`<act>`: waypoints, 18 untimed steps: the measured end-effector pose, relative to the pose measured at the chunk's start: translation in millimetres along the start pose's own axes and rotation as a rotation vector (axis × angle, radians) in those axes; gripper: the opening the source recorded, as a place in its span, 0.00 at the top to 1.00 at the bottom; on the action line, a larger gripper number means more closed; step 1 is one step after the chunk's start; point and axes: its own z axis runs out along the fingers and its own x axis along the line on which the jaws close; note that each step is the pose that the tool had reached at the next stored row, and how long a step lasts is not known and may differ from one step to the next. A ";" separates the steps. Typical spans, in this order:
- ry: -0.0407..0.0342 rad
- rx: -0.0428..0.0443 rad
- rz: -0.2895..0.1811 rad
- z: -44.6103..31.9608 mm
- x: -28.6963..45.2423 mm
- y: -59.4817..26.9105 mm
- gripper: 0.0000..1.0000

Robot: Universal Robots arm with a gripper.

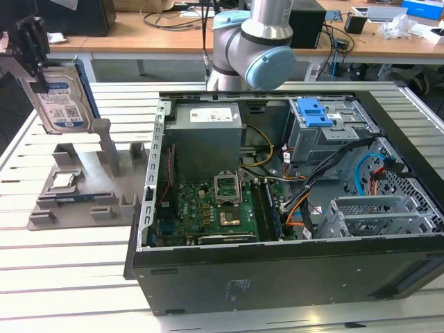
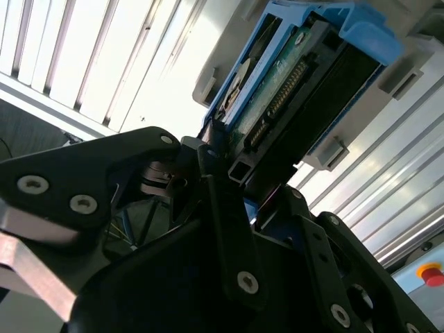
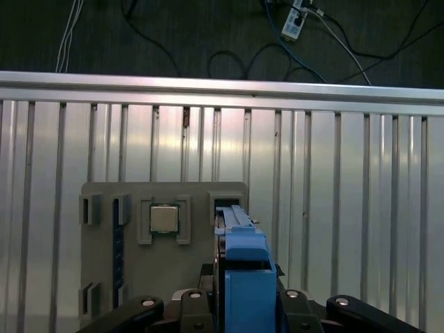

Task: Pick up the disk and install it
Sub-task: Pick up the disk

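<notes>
The disk (image 1: pixel 61 97), a silver hard drive with a white-and-blue label and a blue carrier frame, stands on edge at the exterior view's far left, over the grey holder (image 1: pixel 76 201). My black gripper (image 1: pixel 31 45) is shut on its upper end. In the second wrist view the fingers (image 2: pixel 222 201) clamp the disk (image 2: pixel 291 90) at its connector edge. In the first wrist view the blue frame of the disk (image 3: pixel 243 277) rises between the gripper (image 3: pixel 239 309) halves, above the holder's slot (image 3: pixel 225 205). Whether the lower edge still touches the holder I cannot tell.
An open computer case (image 1: pixel 277 270) lies to the exterior view's right, with a motherboard (image 1: pixel 215 208), a power supply (image 1: pixel 207 121) and a drive cage with a blue bracket (image 1: pixel 316 111). A small square chip (image 3: pixel 164 218) sits on the holder. The arm (image 1: pixel 253 41) stands behind the case.
</notes>
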 end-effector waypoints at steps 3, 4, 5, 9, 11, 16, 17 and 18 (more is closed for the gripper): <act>0.0000 0.0000 0.000 -4.7 -0.1 0.2 0.63; 0.0001 0.0001 0.000 -5.9 -0.1 0.3 0.63; 0.0000 0.0000 0.000 -7.3 -0.1 0.3 0.63; 0.0000 0.0000 0.000 -13.2 -0.2 0.6 0.63; 0.0000 0.0000 0.000 -15.6 -0.3 0.7 0.63; 0.0000 0.0000 0.000 -24.6 -0.5 1.1 0.63; 0.0000 0.0000 0.000 -25.8 -0.5 1.2 0.63; 0.0000 0.0001 0.000 -28.2 -0.5 1.3 0.63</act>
